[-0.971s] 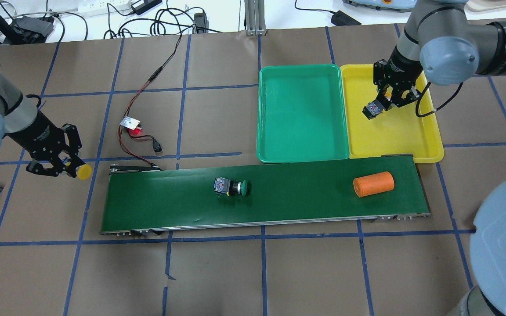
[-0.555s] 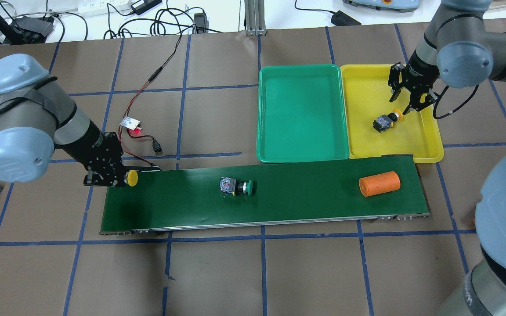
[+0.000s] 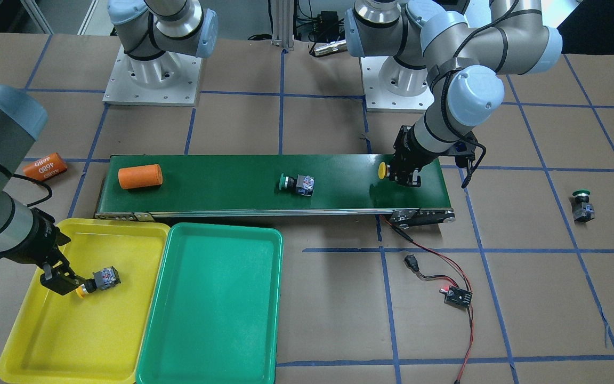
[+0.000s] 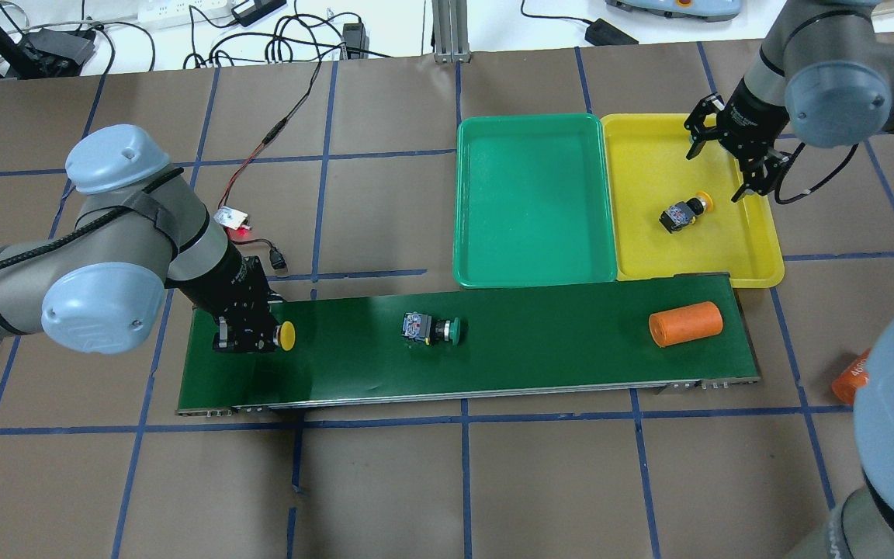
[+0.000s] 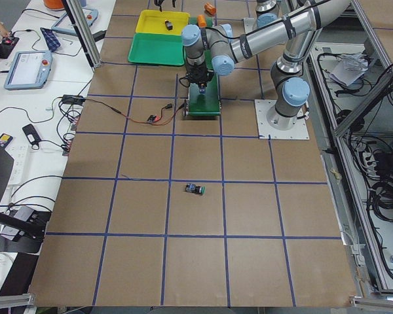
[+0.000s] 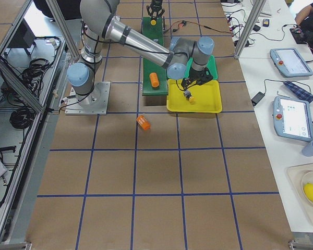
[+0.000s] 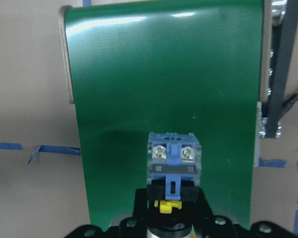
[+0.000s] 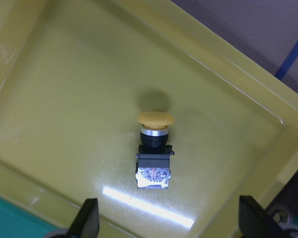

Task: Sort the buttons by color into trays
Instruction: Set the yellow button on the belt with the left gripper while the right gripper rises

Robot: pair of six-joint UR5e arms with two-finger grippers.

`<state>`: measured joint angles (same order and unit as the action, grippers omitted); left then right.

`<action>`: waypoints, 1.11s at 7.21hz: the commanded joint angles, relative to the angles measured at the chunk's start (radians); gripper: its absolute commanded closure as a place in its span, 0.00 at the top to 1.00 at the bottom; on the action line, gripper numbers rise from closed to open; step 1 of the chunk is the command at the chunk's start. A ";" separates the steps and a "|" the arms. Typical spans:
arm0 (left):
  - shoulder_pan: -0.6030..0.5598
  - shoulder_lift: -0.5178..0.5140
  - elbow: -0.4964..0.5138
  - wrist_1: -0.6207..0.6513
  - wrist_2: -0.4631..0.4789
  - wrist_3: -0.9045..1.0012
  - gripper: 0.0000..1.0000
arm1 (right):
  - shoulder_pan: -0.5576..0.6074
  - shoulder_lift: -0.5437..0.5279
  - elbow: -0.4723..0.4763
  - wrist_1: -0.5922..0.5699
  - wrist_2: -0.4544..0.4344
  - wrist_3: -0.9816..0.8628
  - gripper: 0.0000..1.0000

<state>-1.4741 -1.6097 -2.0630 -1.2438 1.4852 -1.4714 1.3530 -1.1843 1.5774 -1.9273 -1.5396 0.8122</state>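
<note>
Over the belt's [image 4: 540, 345] left end the left end effector [image 4: 254, 337] pinches a yellow button [image 4: 285, 335], likely to be set down and let go next. Beyond, the right end effector [image 4: 720, 172] hangs spread over a second yellow button [image 4: 684, 213] lying in the yellow tray [image 4: 641, 241]

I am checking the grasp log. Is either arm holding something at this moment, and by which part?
The left gripper holds a yellow button by its blocky body, cap sticking out sideways. The right gripper is open and holds nothing.

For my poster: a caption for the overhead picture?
Left pincer holds a yellow button over the belt; right pincer open above the yellow tray.
</note>
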 commanded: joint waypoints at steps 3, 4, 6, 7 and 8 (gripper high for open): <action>0.006 -0.001 0.004 0.061 0.041 0.025 1.00 | 0.170 -0.228 0.006 0.229 -0.005 0.114 1.00; 0.032 0.020 0.039 0.064 0.046 0.107 1.00 | 0.223 -0.276 0.022 0.263 -0.004 0.146 1.00; 0.270 0.022 0.079 0.031 0.088 0.485 1.00 | 0.332 -0.290 0.090 0.260 0.006 0.360 1.00; 0.411 0.008 0.081 0.044 0.096 0.725 1.00 | 0.380 -0.275 0.104 0.258 0.006 0.411 1.00; 0.529 -0.021 0.092 0.088 0.096 0.963 1.00 | 0.405 -0.252 0.114 0.226 0.006 0.421 1.00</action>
<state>-1.1007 -1.6037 -1.9828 -1.1918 1.5742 -0.7974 1.7144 -1.4568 1.6733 -1.6758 -1.5346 1.1907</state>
